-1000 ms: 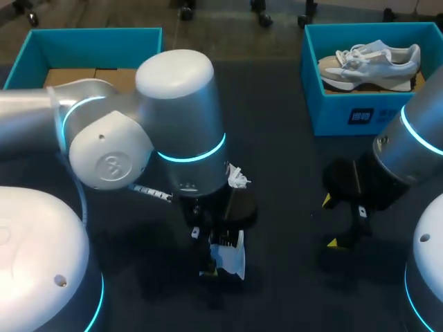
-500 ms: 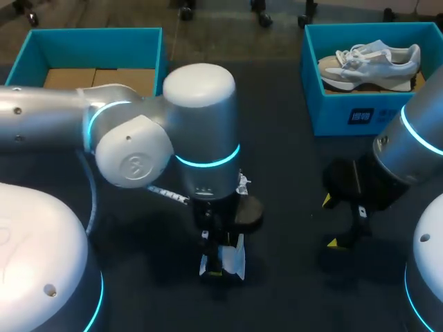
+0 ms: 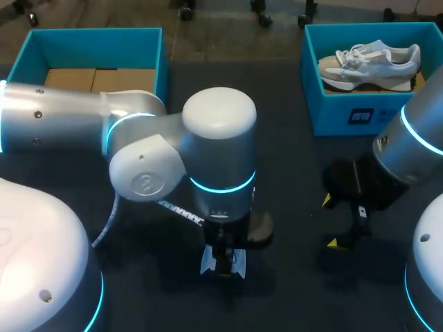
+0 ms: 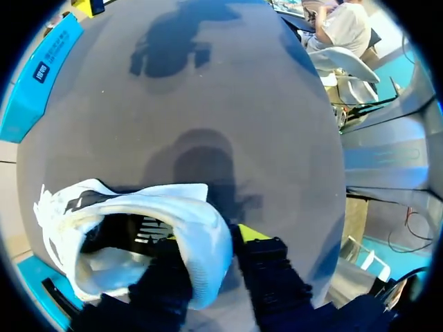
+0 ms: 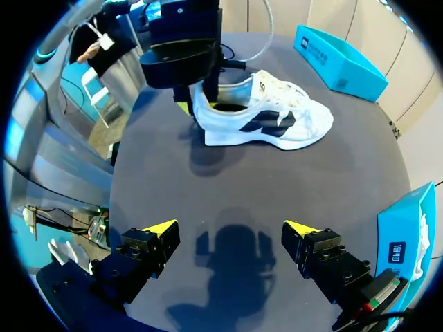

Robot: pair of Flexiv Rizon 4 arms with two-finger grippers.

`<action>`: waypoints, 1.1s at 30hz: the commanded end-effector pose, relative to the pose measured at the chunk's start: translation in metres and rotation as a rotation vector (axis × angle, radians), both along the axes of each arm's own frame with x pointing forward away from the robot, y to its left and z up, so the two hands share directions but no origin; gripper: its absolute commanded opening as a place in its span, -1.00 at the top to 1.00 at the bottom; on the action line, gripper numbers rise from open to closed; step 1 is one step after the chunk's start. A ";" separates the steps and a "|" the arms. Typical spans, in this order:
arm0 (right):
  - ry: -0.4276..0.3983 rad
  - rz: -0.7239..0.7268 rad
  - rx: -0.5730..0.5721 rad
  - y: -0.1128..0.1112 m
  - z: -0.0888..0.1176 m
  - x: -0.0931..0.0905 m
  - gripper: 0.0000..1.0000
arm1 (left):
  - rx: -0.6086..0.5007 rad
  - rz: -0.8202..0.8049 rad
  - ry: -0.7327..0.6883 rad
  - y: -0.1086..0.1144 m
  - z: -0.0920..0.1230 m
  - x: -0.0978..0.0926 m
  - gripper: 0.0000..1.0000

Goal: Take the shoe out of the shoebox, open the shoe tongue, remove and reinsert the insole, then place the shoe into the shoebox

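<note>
The left claw [image 4: 211, 242] grips the white shoe [image 5: 263, 119] by its heel rim, sole down over the surface [image 5: 235, 187]. The shoe lies side-on to the right claw [image 5: 228, 228], which hovers wide open, apart from the shoe, free for its tongue.

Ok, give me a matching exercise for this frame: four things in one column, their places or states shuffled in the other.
1. left gripper
2. right gripper
3. striped white shoe
4. grey-white shoe

A. lying in the blue box on the right
B. open, holding nothing
C. out of any box, gripped at the heel
D. shut on a shoe's heel

Pairs: 1-D, 2-B, 3-C, 4-A
</note>
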State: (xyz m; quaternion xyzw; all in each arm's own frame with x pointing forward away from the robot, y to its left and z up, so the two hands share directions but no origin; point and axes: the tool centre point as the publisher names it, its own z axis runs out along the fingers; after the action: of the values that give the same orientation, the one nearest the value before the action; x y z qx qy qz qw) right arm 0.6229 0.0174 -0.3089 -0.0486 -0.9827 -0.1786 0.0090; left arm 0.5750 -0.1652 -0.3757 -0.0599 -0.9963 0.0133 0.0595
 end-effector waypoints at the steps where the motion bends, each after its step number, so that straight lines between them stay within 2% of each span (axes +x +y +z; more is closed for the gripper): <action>1: -0.003 -0.001 -0.002 0.001 -0.001 -0.001 -1.00 | -0.003 0.003 -0.003 0.004 -0.002 0.008 1.00; 7: -0.003 -0.001 -0.002 0.001 -0.001 -0.001 -1.00 | -0.010 0.003 0.009 0.010 0.006 0.018 1.00; 13: -0.003 -0.001 -0.002 0.001 -0.001 -0.001 -1.00 | -0.034 -0.001 0.031 0.022 0.029 0.041 1.00; 25: -0.003 -0.001 -0.002 0.001 -0.001 -0.001 -1.00 | -0.057 -0.029 0.075 0.051 0.108 0.106 1.00; 33: -0.003 -0.001 -0.002 0.001 -0.001 -0.001 -1.00 | -0.027 -0.020 0.067 0.055 0.148 0.152 1.00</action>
State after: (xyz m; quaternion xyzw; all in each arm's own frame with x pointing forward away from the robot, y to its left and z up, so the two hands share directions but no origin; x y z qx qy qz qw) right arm 0.6228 0.0174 -0.3089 -0.0486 -0.9827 -0.1786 0.0090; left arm 0.7090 -0.1120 -0.2628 -0.0699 -0.9930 0.0361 0.0879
